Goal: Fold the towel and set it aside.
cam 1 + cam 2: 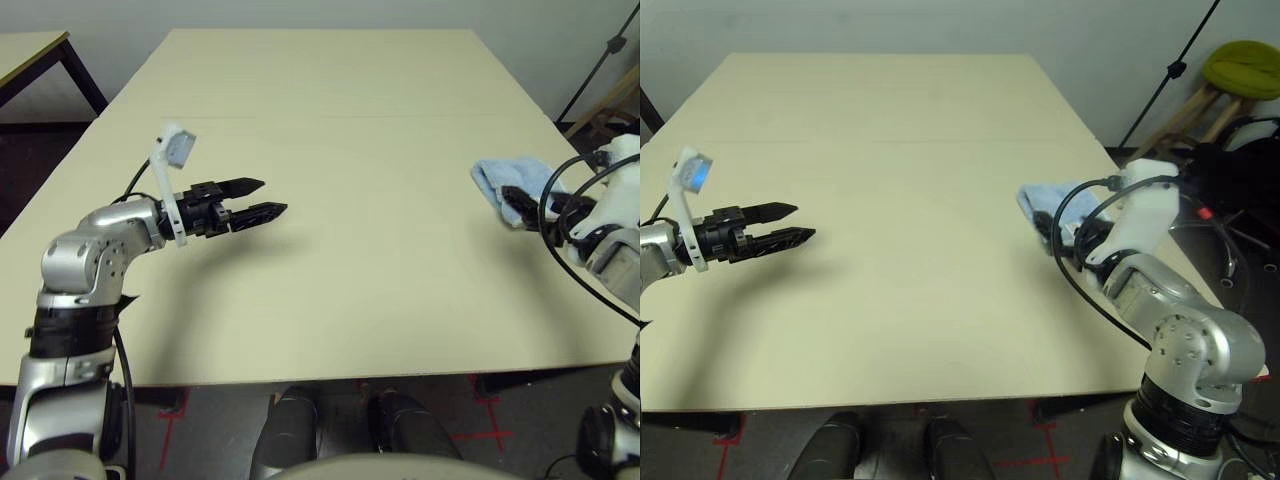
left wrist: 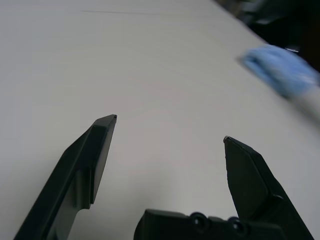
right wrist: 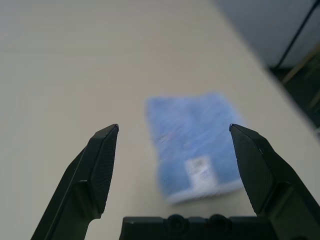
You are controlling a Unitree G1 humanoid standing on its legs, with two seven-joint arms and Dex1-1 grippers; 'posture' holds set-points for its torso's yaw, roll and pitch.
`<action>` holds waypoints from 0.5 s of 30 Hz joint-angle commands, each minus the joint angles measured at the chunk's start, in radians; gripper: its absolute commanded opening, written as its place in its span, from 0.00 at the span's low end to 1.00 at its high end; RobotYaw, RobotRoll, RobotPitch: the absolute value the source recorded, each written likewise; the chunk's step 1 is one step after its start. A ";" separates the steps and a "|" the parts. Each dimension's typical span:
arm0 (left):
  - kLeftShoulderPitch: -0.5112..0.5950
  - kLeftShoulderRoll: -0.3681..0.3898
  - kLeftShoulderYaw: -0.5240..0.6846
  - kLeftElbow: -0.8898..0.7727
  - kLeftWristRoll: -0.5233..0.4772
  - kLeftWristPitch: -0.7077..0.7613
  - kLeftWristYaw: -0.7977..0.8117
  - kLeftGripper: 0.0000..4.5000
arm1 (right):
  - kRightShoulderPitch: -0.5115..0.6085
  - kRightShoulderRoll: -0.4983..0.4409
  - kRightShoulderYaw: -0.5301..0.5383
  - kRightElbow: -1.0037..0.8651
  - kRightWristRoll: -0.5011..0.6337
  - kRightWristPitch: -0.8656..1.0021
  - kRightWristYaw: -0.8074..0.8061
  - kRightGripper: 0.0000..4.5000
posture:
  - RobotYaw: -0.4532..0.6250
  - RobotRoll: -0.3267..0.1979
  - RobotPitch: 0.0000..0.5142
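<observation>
The towel [image 3: 194, 145] is a soft, light-blue terry cloth folded into a compact, thick rectangle with rounded, layered edges. A small white tag lies on its top near one end, and a pale stitched border runs along that end. It lies flat near the right edge of the desk [image 1: 330, 110], a broad, smooth, matte cream board with a faint seam line running across it farther back.

The right gripper [image 3: 174, 131] hovers just short of the towel, its two black, wedge-shaped jaws spread wide and touching nothing; their inner faces carry a fine knurled texture. The towel sits apart from the jaws, seen between them in the right wrist view. From the head camera, the arm's white housing and looping black cables cover part of the cloth.

The left gripper [image 1: 258, 199] is held above the bare left half of the desk, well apart from the towel, pointing toward the middle. Its tapered black jaws are also spread, with nothing between them. A white bracket [image 1: 172, 160] with a small boxy camera stands up from the left wrist, behind a silver, rounded metal forearm.
</observation>
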 commanded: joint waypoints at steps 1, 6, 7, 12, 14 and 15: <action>0.020 -0.056 0.070 0.092 0.095 -0.180 0.181 1.00 | 0.007 0.049 0.024 0.175 -0.117 -0.246 0.005 0.99 | 0.55 0.62 0.22; 0.023 -0.100 0.119 0.286 0.219 -0.506 0.363 1.00 | -0.055 0.101 -0.011 0.491 -0.127 -0.450 0.062 0.99 | 0.56 0.62 0.19; 0.019 -0.106 0.127 0.329 0.229 -0.544 0.391 1.00 | -0.067 0.101 -0.012 0.545 -0.128 -0.485 0.081 0.99 | 0.56 0.62 0.18; 0.028 -0.123 0.151 0.475 0.224 -0.707 0.417 1.00 | -0.130 0.097 0.015 0.730 -0.147 -0.620 0.169 0.99 | 0.55 0.62 0.19; 0.029 -0.125 0.154 0.520 0.225 -0.745 0.429 1.00 | -0.143 0.095 0.030 0.767 -0.166 -0.656 0.191 0.99 | 0.56 0.62 0.19; 0.025 -0.126 0.156 0.537 0.221 -0.754 0.431 1.00 | -0.144 0.095 0.034 0.776 -0.174 -0.668 0.200 0.99 | 0.56 0.62 0.19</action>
